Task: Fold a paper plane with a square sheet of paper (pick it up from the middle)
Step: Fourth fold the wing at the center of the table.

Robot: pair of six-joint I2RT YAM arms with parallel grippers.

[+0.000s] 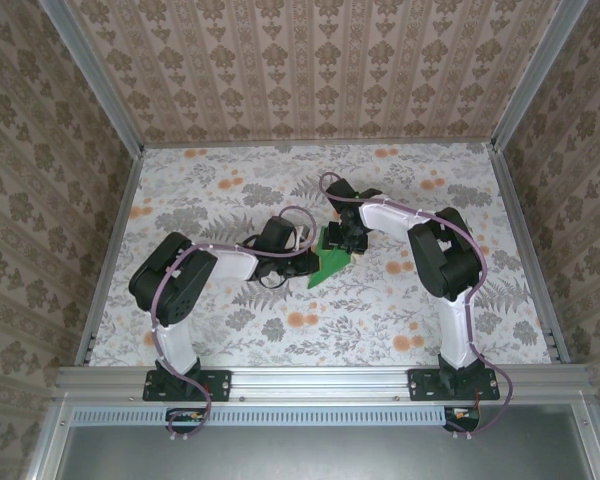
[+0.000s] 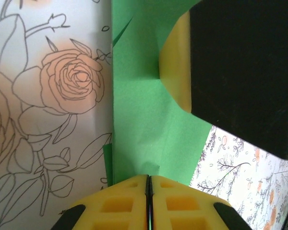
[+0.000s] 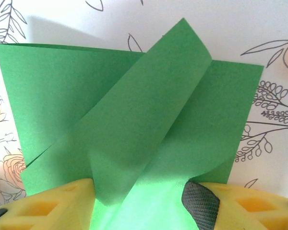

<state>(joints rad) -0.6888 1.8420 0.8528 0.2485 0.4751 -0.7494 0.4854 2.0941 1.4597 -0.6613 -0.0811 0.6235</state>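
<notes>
Left gripper [image 2: 149, 191] rests shut on the green paper [image 2: 144, 120]; right gripper [image 3: 143, 206], jaws apart, seemingly straddles it.

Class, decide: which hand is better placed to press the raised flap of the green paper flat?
Probably the right. The right hand stands open astride the curled flap, while the left hand is shut and resting on top of the paper, anchoring it.

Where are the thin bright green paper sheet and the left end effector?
Thin bright green paper sheet [image 3: 134, 120]: right wrist view, on its raised diagonal flap.
Left end effector [image 2: 149, 184]: left wrist view, where its yellow fingertips meet.
</notes>
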